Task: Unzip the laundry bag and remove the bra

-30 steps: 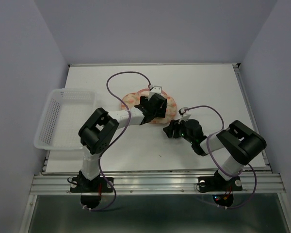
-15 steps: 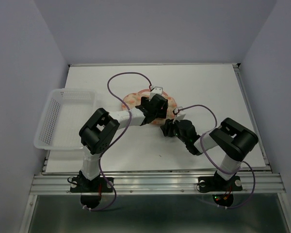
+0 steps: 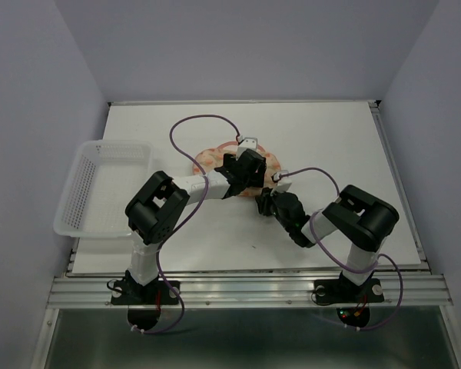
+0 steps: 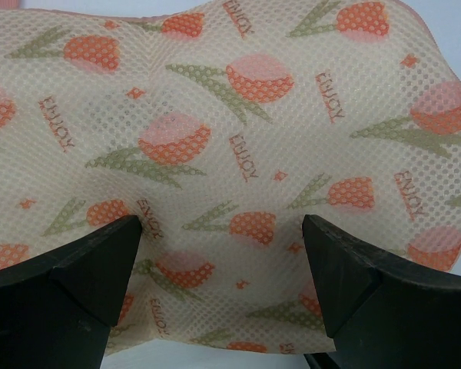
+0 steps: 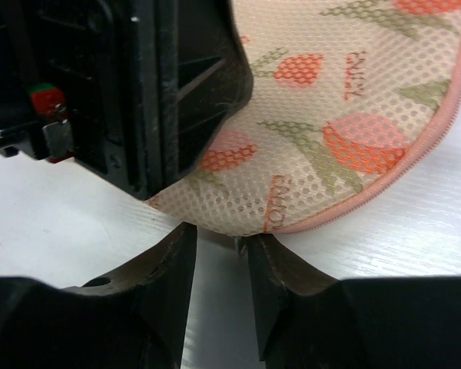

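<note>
The peach-pink laundry bag [image 3: 206, 159] lies mid-table, zipped shut; its tulip-print mesh fills the left wrist view [image 4: 238, 138]. My left gripper [image 3: 250, 163] is open and sits on top of the bag, with its fingers [image 4: 100, 269] wide apart over the fabric. My right gripper [image 3: 263, 201] is at the bag's near edge [image 5: 346, 115], its jaws a narrow gap apart [image 5: 221, 234]. A small metal zipper pull [image 5: 237, 244] shows by the inner side of the right finger, below the pink zipper rim [image 5: 415, 165]. The bra is hidden.
A clear plastic mesh basket [image 3: 81, 177] stands at the table's left edge. The left arm's black body [image 5: 123, 84] sits close beside my right gripper. Purple cables loop over the table behind the bag [image 3: 186, 123].
My right gripper has shifted only slightly at the near edge of the bag. The left gripper and the bag have stayed where they were.
</note>
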Robot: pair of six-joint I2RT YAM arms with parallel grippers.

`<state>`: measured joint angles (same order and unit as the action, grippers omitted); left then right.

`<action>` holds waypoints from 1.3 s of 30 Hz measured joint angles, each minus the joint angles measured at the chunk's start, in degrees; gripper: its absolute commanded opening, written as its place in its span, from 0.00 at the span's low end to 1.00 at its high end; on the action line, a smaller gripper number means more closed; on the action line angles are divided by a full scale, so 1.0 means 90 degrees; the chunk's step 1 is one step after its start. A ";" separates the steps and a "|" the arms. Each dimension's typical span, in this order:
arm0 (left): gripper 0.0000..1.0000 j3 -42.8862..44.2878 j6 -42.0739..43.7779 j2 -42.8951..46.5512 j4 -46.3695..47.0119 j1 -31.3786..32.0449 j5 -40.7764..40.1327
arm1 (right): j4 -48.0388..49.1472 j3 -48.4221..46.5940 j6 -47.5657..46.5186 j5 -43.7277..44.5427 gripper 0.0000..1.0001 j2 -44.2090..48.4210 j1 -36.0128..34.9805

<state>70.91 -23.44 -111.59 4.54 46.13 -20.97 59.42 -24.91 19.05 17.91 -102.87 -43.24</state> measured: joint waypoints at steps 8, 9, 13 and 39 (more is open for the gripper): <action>0.99 -0.0005 -0.0005 0.0000 0.0000 0.0000 0.0000 | -0.0163 -0.0015 0.0029 0.0624 0.01 0.0005 -0.0002; 0.99 -0.0007 -0.0005 0.0000 0.0002 0.0002 0.0000 | -0.0180 -0.0015 0.0022 0.0658 0.01 0.0012 -0.0002; 0.99 -0.0049 -0.0005 0.0005 0.0044 0.0007 0.0000 | -0.0588 -0.0007 0.0005 0.0899 0.01 0.0245 -0.0005; 0.99 -0.1501 0.0272 0.1307 0.0182 0.0034 -0.0114 | -0.3504 0.0153 0.0068 0.0498 0.01 0.2540 -0.0039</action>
<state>57.41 -20.99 -99.83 6.17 46.44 -22.00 27.88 -23.53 19.66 22.39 -80.01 -43.59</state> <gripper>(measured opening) 0.989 0.022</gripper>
